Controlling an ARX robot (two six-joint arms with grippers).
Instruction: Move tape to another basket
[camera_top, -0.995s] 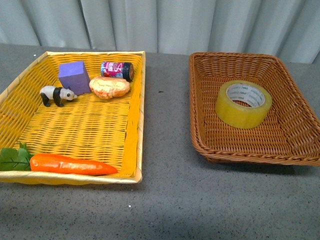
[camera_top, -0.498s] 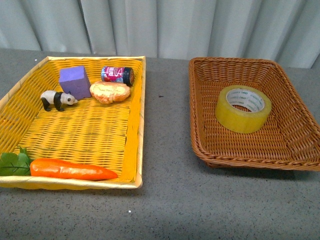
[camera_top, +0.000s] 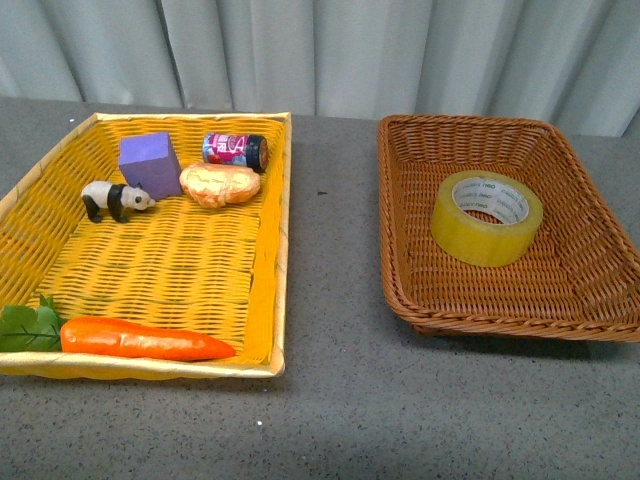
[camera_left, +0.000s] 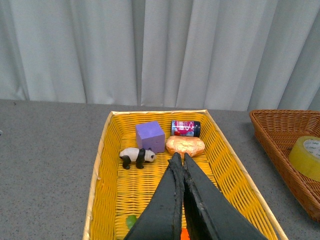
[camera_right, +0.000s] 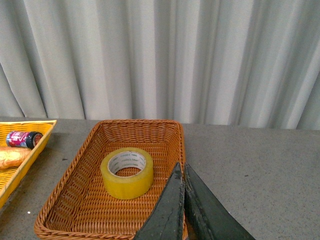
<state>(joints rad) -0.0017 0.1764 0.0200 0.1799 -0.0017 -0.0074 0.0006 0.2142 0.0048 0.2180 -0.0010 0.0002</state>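
Note:
The tape (camera_top: 487, 217), a thick yellow roll with a white printed core, lies flat in the brown wicker basket (camera_top: 400, 260) on the right. It also shows in the right wrist view (camera_right: 127, 172) and at the edge of the left wrist view (camera_left: 307, 157). My left gripper (camera_left: 179, 157) is shut and empty, raised in front of the yellow basket (camera_left: 100, 190). My right gripper (camera_right: 181, 167) is shut and empty, raised in front of the brown basket, apart from the tape. Neither arm shows in the front view.
The yellow woven basket (camera_top: 268, 290) on the left holds a purple block (camera_top: 148, 162), a toy panda (camera_top: 113, 198), a small can (camera_top: 235, 150), a bread roll (camera_top: 220, 184) and a carrot (camera_top: 140, 339). Grey tabletop (camera_top: 335, 300) lies between the baskets. A curtain hangs behind.
The front view shifted a little between one second and half a second ago, so the scene sits slightly lower in the picture. The objects keep their places in the baskets.

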